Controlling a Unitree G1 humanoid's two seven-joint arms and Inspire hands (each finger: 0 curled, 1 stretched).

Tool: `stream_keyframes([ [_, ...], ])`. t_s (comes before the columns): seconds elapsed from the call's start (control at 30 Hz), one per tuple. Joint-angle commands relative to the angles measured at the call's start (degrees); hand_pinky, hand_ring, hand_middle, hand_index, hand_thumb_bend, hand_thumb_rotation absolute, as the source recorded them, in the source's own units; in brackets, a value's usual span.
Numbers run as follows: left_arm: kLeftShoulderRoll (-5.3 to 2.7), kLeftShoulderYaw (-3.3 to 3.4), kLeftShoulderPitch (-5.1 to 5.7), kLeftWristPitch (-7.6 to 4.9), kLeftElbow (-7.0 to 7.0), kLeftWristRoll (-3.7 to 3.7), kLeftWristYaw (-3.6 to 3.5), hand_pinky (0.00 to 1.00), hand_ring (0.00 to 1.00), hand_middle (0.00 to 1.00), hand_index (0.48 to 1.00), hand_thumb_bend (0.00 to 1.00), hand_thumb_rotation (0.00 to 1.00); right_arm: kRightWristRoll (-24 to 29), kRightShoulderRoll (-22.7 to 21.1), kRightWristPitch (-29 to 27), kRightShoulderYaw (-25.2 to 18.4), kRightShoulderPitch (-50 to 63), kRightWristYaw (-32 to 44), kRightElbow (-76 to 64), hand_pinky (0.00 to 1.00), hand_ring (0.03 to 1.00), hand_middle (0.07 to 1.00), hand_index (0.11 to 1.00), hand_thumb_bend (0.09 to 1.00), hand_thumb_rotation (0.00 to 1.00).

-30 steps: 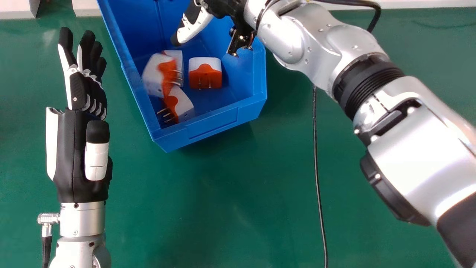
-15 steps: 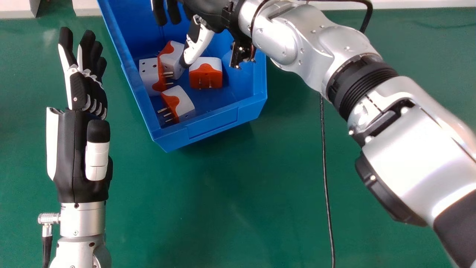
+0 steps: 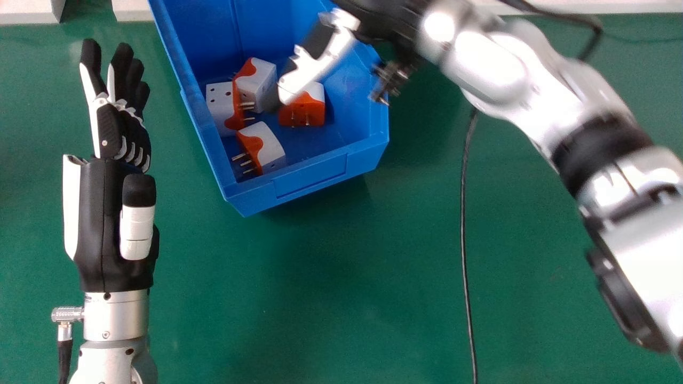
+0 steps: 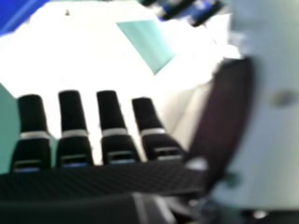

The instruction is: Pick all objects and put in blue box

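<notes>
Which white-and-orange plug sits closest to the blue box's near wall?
The lowest plug in the head view, its prongs pointing left; the other three lie farther back in the blue box.

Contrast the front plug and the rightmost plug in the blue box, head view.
The front plug points its prongs to the view's left; the rightmost plug, toward the bottom edge. The front plug is uncovered; the right hand partly hides the rightmost plug. Both are white and orange.

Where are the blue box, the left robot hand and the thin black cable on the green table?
Blue box (image 3: 309,177): head view, on its near wall.
Left robot hand (image 3: 136,229): head view, on the thumb's white part.
Thin black cable (image 3: 463,229): head view, on its middle stretch.
</notes>
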Motion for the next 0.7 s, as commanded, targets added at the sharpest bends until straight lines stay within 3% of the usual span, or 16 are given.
stream_keyframes([
  [0.0, 0.11, 0.16, -0.24, -1.42, -0.29, 0.46, 0.23, 1.00, 1.00, 1.00, 1.000, 0.98, 0.96, 4.22, -2.65, -1.69, -3.32, 3.17, 0.09, -6.41, 0.70, 0.775, 0.798, 0.833, 0.913, 0.82],
  [0.2, -0.16, 0.30, 0.07, -2.01, -0.32, 0.56, 0.60, 1.00, 1.00, 1.00, 1.000, 0.98, 0.96, 19.24, -6.46, -4.24, -8.34, 16.74, 7.45, -17.18, 0.70, 0.802, 0.824, 0.848, 0.815, 0.88],
  [0.33, -0.26, 0.42, 0.45, -2.17, -0.54, 0.72, 1.00, 1.00, 1.00, 1.00, 1.000, 0.98, 0.96, 28.98, -6.68, -7.22, -11.23, 24.91, 11.03, -21.00, 0.71, 0.834, 0.857, 0.871, 0.743, 0.89],
  [0.47, -0.51, 0.16, 0.75, -2.13, -0.77, 0.99, 1.50, 1.00, 1.00, 1.00, 1.000, 0.98, 0.96, 32.67, -5.26, -7.78, -13.88, 32.76, 11.28, -25.83, 0.71, 0.849, 0.875, 0.884, 0.709, 0.89],
  [0.67, -0.91, -0.40, 1.47, -2.31, -1.12, 0.96, 1.44, 1.00, 1.00, 1.00, 1.000, 0.97, 0.96, 35.27, 0.56, -9.71, -16.50, 44.53, 10.20, -28.63, 0.73, 0.873, 0.904, 0.907, 0.658, 0.92],
])
